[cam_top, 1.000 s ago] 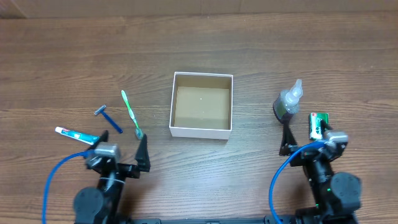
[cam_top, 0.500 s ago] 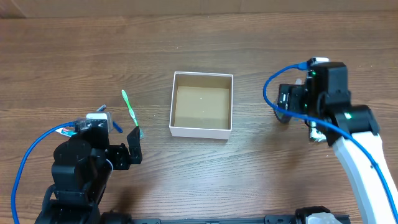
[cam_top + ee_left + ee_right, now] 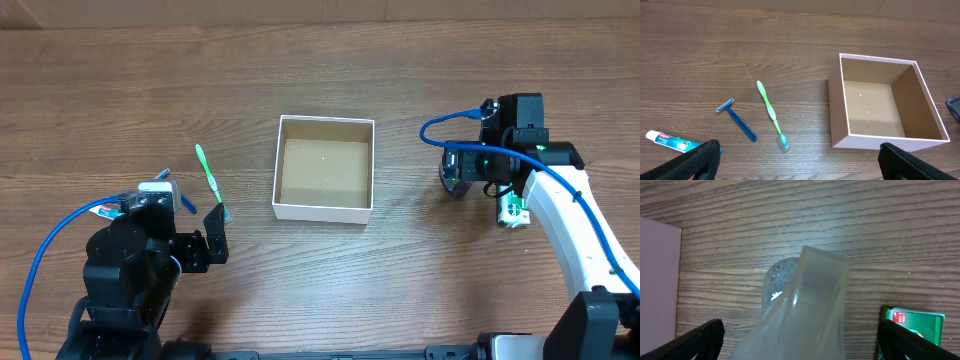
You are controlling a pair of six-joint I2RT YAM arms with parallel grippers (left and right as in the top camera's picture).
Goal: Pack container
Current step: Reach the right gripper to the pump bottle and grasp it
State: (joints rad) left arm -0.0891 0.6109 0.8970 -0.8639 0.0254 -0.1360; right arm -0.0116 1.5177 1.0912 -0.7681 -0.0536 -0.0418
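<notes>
The container (image 3: 320, 211), a white square box with a brown inside, stands empty at the table's middle; it also shows in the left wrist view (image 3: 885, 142). A clear bottle with a pointed cap (image 3: 805, 300) stands right of it, its dark base showing from overhead (image 3: 450, 183). My right gripper (image 3: 805, 347) is open, its fingers either side of the bottle's top. A green packet (image 3: 513, 208) lies by it. My left gripper (image 3: 800, 167) is open and empty above a green toothbrush (image 3: 771, 114), a blue razor (image 3: 737, 120) and a toothpaste tube (image 3: 667, 141).
The table is brown wood. The left arm's blue cable (image 3: 45, 260) loops at the lower left and the right arm's cable (image 3: 440, 130) arches over the bottle. A sliver of the container's wall (image 3: 657, 280) shows at the left of the right wrist view.
The right arm has swung up from the front edge to over the bottle, then come down. The left arm rose and shifted left early on, then stayed still.
</notes>
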